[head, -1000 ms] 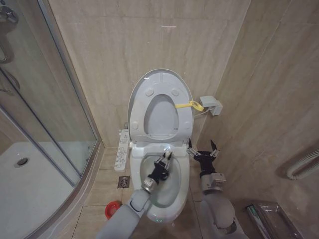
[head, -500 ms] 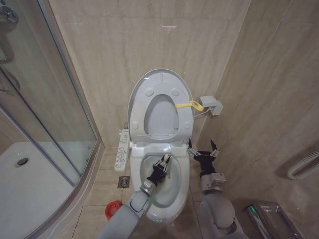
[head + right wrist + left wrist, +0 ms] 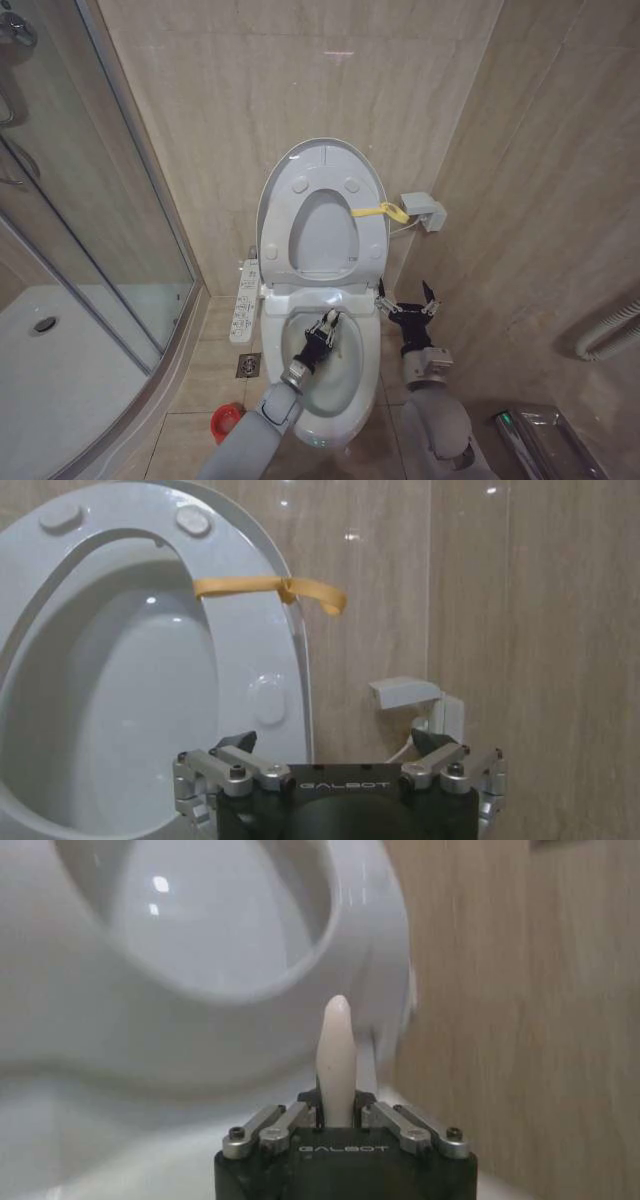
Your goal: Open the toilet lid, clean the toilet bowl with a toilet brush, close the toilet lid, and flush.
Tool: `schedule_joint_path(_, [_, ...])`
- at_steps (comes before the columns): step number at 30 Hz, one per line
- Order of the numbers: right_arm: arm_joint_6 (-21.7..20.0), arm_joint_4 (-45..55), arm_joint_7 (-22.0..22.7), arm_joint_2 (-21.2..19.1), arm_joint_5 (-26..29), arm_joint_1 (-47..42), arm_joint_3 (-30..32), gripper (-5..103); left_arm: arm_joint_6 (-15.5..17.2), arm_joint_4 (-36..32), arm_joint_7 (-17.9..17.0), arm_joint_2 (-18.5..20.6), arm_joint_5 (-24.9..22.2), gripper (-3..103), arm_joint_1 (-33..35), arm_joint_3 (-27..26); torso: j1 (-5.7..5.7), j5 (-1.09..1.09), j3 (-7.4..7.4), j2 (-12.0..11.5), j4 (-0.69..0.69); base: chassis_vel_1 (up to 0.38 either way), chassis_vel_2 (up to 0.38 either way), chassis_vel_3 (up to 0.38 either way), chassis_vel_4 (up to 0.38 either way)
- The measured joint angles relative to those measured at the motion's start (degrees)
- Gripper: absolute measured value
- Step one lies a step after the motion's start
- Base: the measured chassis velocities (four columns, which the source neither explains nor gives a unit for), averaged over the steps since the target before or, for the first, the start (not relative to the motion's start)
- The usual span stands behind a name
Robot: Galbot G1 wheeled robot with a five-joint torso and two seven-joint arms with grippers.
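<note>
You are scrubbing: your left gripper (image 3: 327, 326) is pinching the toilet brush (image 3: 336, 1057) inside the toilet bowl (image 3: 345, 390), with the toilet lid (image 3: 322, 206) raised against the wall. Your right gripper (image 3: 406, 298) is waiting spread beside the rim. Next you'll likely need to be sweeping the bowl's walls.
</note>
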Motion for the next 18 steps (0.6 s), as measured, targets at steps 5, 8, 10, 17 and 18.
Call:
schedule_joint_path(5, [0.0, 0.0, 0.0, 0.0, 0.0, 0.0, 0.0, 100, 0.63, -3.35, 0.16, 0.07, -1.59, 19, 0.55, 1.94, 0.0, 0.0, 0.0, 0.0, -0.01, 0.0, 0.0, 0.0, 0.0])
schedule_joint_path(8, [0.0, 0.0, 0.0, 0.0, 0.0, 0.0, 0.0, 100, -0.02, -0.19, 1.06, -0.29, -1.28, 19, 0.67, 2.12, 0.0, 0.0, 0.0, 0.0, 0.02, 0.0, 0.0, 0.0, 0.0])
schedule_joint_path(10, [0.0, 0.0, 0.0, 0.0, 0.0, 0.0, 0.0, 100, -0.39, 1.02, 1.33, -0.25, -1.23, 19, 0.65, 2.0, -0.01, 0.0, -0.01, 0.0, 0.02, 0.0, 0.0, 0.0, 0.0])
schedule_joint_path(17, [0.0, 0.0, 0.0, 0.0, 0.0, 0.0, 0.0, 100, 0.43, -1.94, 1.3, 0.06, -2.54, 19, 0.94, 2.28, 0.0, 0.01, 0.0, 0.0, 0.01, 0.0, 0.0, 0.0, 0.0])
schedule_joint_path(18, [0.0, 0.0, 0.0, 0.0, 0.0, 0.0, 0.0, 100, 0.64, -2.4, 1.29, -0.14, -2.66, 19, 0.96, 2.68, 0.0, 0.0, 0.0, 0.0, 0.0, 0.0, 0.0, 0.0, 0.0])
